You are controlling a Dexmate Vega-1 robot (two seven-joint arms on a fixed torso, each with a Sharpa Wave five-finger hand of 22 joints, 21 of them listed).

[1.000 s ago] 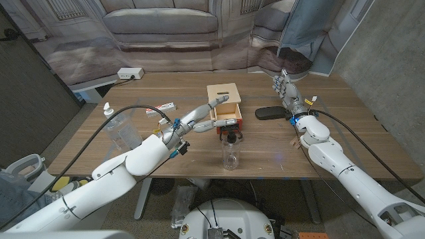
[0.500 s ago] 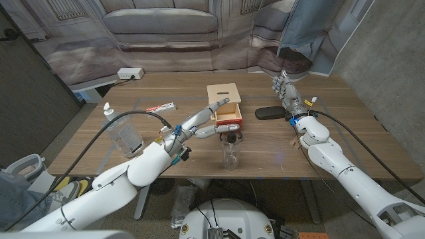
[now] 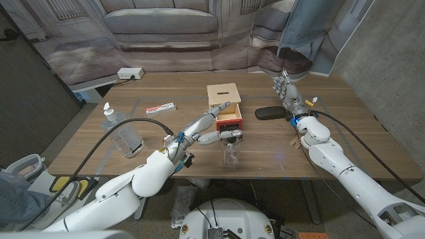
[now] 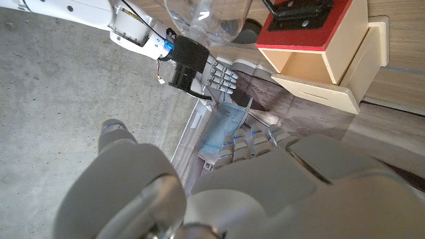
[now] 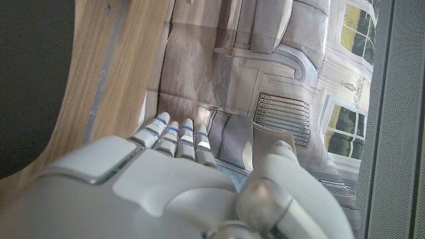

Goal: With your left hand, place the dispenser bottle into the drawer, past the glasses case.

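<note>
The dispenser bottle [image 3: 113,129], clear with a white pump, stands at the table's left side, well apart from both hands. A wooden box [image 3: 223,96] sits mid-table with its red drawer [image 3: 230,121] pulled out toward me. The black glasses case [image 3: 269,113] lies on the table right of the box. My left hand [image 3: 207,127] hovers with fingers spread just left of the drawer, holding nothing, its thumb close to the black cap of a second clear bottle [image 3: 230,151]. My right hand [image 3: 287,89] stands upright and open behind the glasses case.
A white power strip [image 3: 130,73] lies at the far left edge, and a small red-and-white pack [image 3: 159,107] lies between the dispenser and the box. From the left wrist I see the box [image 4: 319,66], the red drawer [image 4: 312,33] and the right hand [image 4: 222,76].
My left arm has drawn back toward me and the hand has shifted slightly nearer, from beside the box to beside the drawer front. The dispenser bottle now stands uncovered. The right arm is still.
</note>
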